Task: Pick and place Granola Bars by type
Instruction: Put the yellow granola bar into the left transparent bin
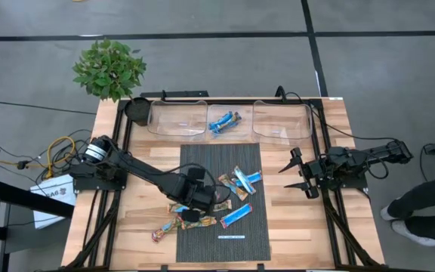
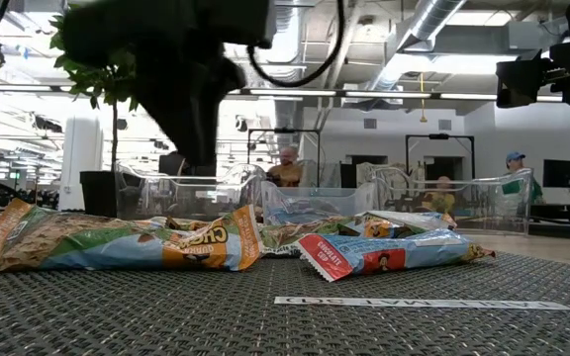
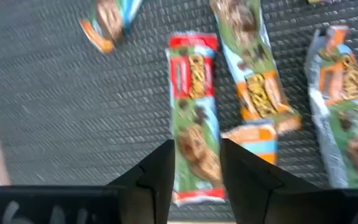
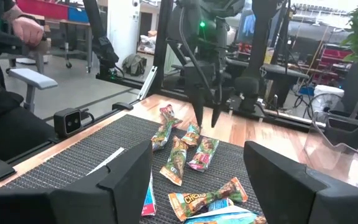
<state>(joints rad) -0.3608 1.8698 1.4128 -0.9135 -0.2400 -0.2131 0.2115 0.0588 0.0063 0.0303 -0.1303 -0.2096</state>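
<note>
Looking down at the bench [image 1: 293, 227], we see a dark mat [image 1: 202, 162] with Granola Bars [image 1: 236, 181] spread on it, and two more lie in the middle clear bin [image 1: 225, 121]. Our left gripper [image 3: 196, 163] hangs over the pile. Its jaws are apart, and a red-ended bar [image 3: 195, 112] lies right between them, not pinched. Our right gripper [image 1: 297, 172] waits beside the mat, jaws wide apart, holding nothing.
</note>
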